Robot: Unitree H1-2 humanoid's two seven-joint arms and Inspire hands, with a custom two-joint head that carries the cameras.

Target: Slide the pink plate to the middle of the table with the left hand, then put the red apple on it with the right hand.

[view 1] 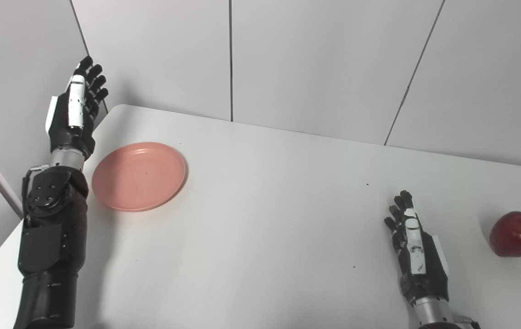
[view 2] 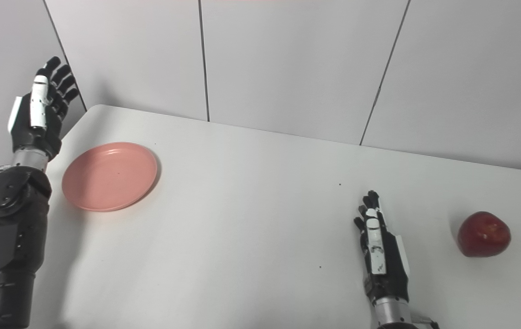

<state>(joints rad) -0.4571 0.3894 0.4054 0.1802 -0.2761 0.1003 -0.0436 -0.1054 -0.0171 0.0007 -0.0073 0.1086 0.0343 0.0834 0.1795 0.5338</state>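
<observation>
A pink plate [view 1: 139, 176] lies flat on the white table [view 1: 265, 219], near its far left corner. My left hand [view 1: 77, 109] is raised above the table's left edge, just left of the plate, fingers straight and apart, holding nothing. A red apple [view 1: 517, 234] sits at the table's right side. My right hand [view 1: 413, 249] rests low over the table left of the apple, a hand's width away, fingers extended and empty.
Grey wall panels [view 1: 315, 59] run close behind the table's far edge. The table's rounded far left corner [view 1: 121, 108] sits beside my left hand. A wide stretch of bare tabletop lies between plate and apple.
</observation>
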